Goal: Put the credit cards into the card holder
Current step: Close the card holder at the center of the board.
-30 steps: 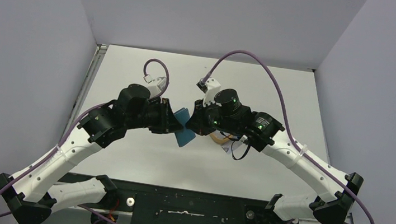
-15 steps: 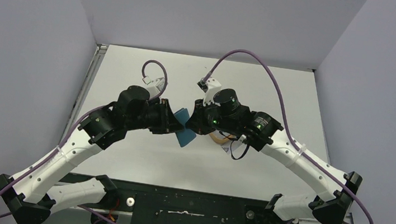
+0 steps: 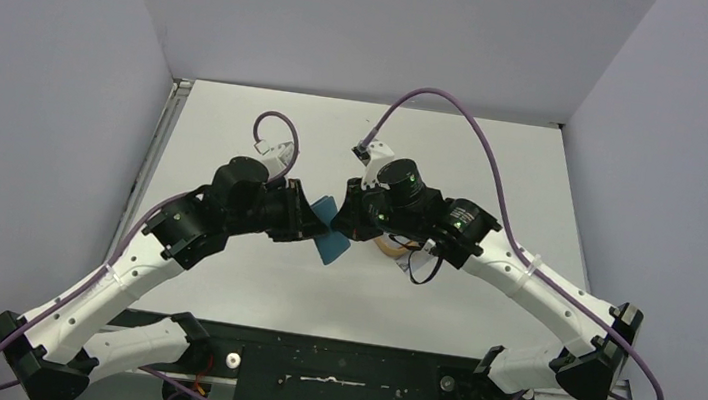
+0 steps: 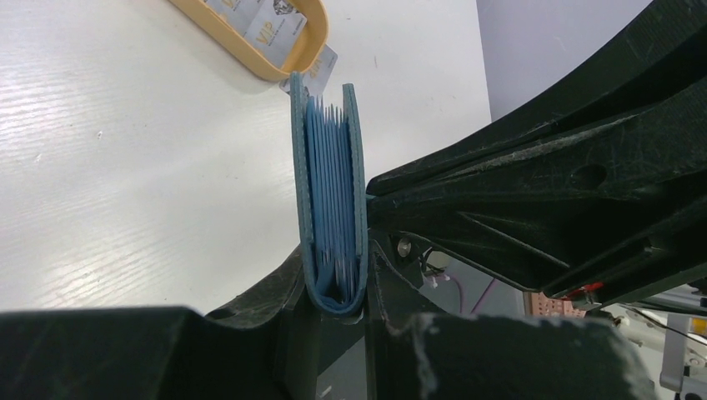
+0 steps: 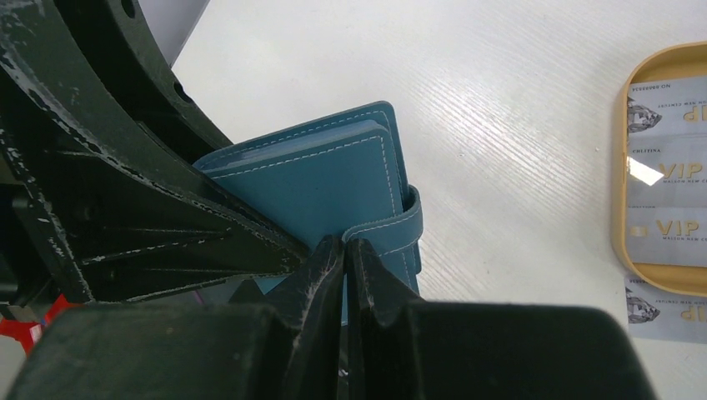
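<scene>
The teal card holder is held folded and on edge above the table between the two arms. My left gripper is shut on its folded spine, and the light blue pockets show edge-on. My right gripper is shut on the holder's snap tab, which wraps over the closed cover. Silvery credit cards with VIP print lie in the orange-tan tray. One more card lies on the table just beside the tray.
The tray sits on the white table under my right wrist, mostly hidden in the top view. In the left wrist view the tray lies just beyond the holder. Grey walls enclose the table on three sides.
The right arm has drifted slightly to the left. Both grips on the card holder are unchanged.
</scene>
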`<state>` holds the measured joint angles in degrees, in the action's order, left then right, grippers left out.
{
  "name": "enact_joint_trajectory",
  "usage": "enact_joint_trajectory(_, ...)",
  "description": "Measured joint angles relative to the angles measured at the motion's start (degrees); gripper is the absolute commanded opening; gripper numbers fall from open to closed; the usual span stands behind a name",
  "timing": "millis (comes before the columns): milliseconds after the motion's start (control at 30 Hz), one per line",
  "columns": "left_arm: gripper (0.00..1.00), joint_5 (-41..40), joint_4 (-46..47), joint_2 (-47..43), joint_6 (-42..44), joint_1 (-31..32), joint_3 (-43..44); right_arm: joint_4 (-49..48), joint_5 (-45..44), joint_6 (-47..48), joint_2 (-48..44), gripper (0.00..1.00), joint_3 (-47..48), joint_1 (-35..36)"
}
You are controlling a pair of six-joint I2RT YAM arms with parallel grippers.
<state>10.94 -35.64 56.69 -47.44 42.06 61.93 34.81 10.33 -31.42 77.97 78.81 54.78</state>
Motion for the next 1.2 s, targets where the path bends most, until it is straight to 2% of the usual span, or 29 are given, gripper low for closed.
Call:
enact_joint_trajectory(433,0.0,-0.61,4.83,-0.87,-3.28,0.0,-4.5,-2.38,-2.05,-3.89,0.15,0.0,-2.82,-0.09)
enact_joint_trajectory(833,0.0,-4.94,9.79,-5.57,-5.16,0.0,-9.38,-10.78,-4.07,-9.57,-0.35,0.0,-7.06,0.22)
enact_joint_trajectory(1200,0.0,-8.13,15.52,-8.13,-7.15,-0.09,-12.66,-14.56,-10.25,-12.04,-0.33,0.0,-7.58,1.95)
